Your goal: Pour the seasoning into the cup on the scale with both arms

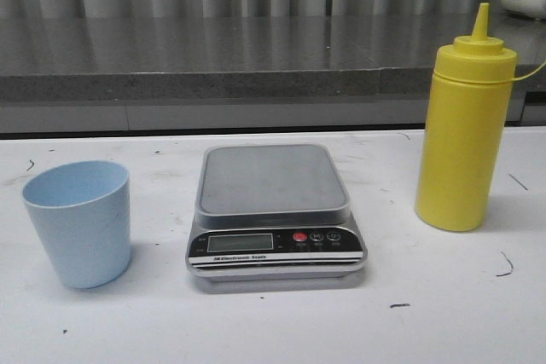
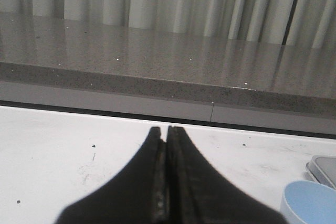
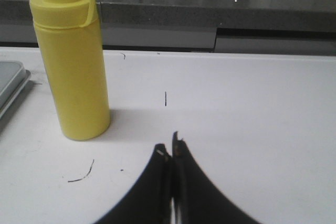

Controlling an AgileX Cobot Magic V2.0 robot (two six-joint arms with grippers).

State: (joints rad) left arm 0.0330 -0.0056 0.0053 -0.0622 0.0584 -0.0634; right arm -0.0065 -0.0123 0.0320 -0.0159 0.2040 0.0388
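Scale (image 1: pixel 275 210) sits dead centre on the white bench (image 1: pixel 444 313), steel platform bare, black front panel with its LCD and red button facing the camera. Off to the robot's left stands the pale blue cup (image 1: pixel 79 222), upright, open mouth up, well apart from the scale and resting straight on the bench. Over on the right, the yellow seasoning bottle (image 1: pixel 463 125) stands tall and upright, pointed nozzle up, its thin cap tether looping off to the side, also clear of the scale.

Neither arm shows in the front view. From the left wrist view, the left gripper (image 2: pixel 166 129) is held level well above bare bench with its fingers pressed together, nothing between them; the cup's rim (image 2: pixel 310 200) peeks in at the corner beside a sliver of the scale (image 2: pixel 323 167). From the right wrist view, the right gripper (image 3: pixel 169 148) is likewise closed tight on nothing, tips touching, and the seasoning bottle (image 3: pixel 73 72) stands near but apart from it, with the scale's edge (image 3: pixel 11 80) just beyond the bottle.
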